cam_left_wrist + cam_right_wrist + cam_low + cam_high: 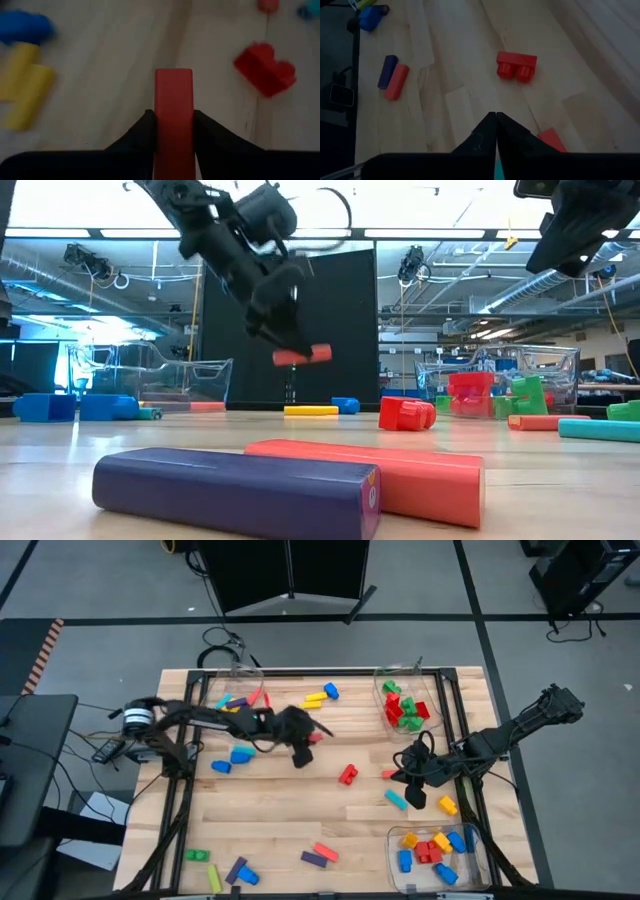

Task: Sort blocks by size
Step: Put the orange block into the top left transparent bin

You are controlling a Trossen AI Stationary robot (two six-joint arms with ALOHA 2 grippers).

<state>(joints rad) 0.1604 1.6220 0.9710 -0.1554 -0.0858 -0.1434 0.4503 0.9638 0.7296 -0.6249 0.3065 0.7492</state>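
Observation:
Blocks lie scattered over the wooden table (280,810): a red brick (347,774), a yellow bar (314,700), blue pieces (240,755), and a purple and a red bar (320,856) side by side near the front. My left gripper (305,742) hangs over the table's middle, shut on a red bar (173,95). My right gripper (413,795) hovers shut at the right, above a teal block (397,799), and holds nothing. My left gripper pinches the red bar's two long sides (173,125) between its two fingers (145,135). The fingers slant down from the table's left and lie along the bar, whose free end (173,75) sticks out ahead of them. The bar (302,356) hangs roughly level, clear of the table.
Three clear bins stand on the table: one at the far left (235,690) with a few blocks, one at the far right (405,705) with red and green ones, one at the near right (435,852) with mixed bricks. More blocks lie at the near left (215,868).

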